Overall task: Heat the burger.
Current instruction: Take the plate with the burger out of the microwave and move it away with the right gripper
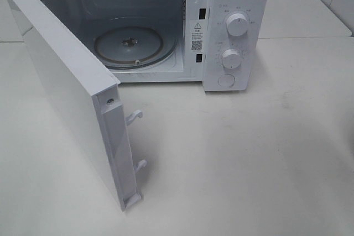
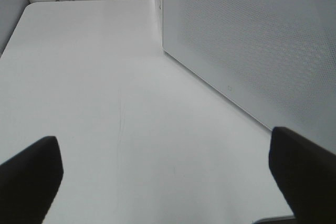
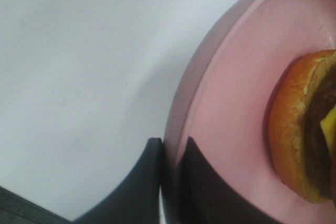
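A white microwave (image 1: 166, 31) stood on the white tabletop (image 1: 249, 158), its door (image 1: 66, 92) swung wide open. A glass turntable (image 1: 129, 45) lay inside the cavity. Two round knobs (image 1: 237, 24) sat on its control panel. A pink plate (image 3: 231, 103) rested on the tabletop.

We see little of the robot: our left claw (image 2: 168, 182) shows two matte black fingers (image 2: 29, 179) with blunt, rounded tips. Our right claw (image 3: 170, 182) has dark, smooth fingers (image 3: 139, 187) tapering to thin edges.

Glossy white microwave (image 1: 232, 4), clear glass turntable (image 1: 128, 45), matt pink plate (image 3: 231, 103), glossy-bunned burger (image 3: 294, 124).
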